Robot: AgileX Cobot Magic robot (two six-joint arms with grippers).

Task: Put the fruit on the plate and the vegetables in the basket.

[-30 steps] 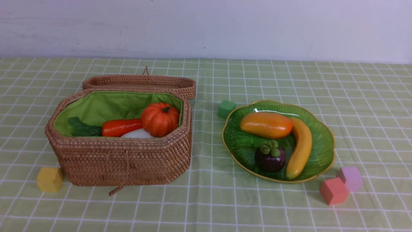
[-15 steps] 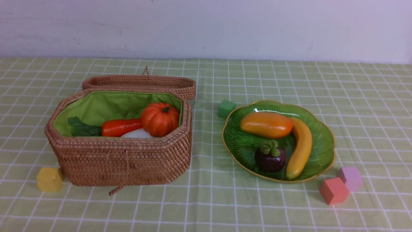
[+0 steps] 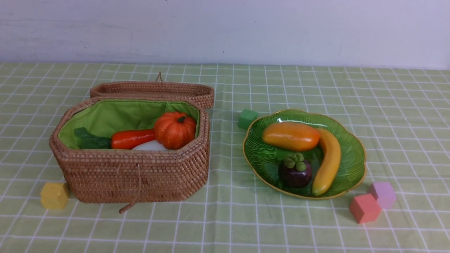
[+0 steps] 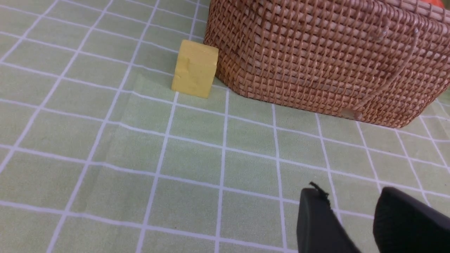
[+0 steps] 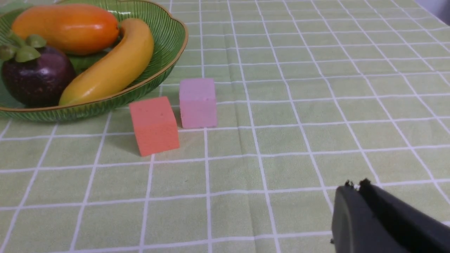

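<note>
The wicker basket stands open at the left. Inside it lie an orange pumpkin, a red-orange carrot and a white radish. At the right, the green glass plate holds the mango, the banana and the mangosteen. Neither gripper shows in the front view. My left gripper is open and empty above the cloth, in front of the basket. My right gripper is shut and empty, off to one side of the plate.
The basket's lid lies flat behind it. Foam cubes sit on the checked cloth: a yellow cube against the basket's front left corner, a green cube behind the plate, and a red cube and a pink cube by its front right edge.
</note>
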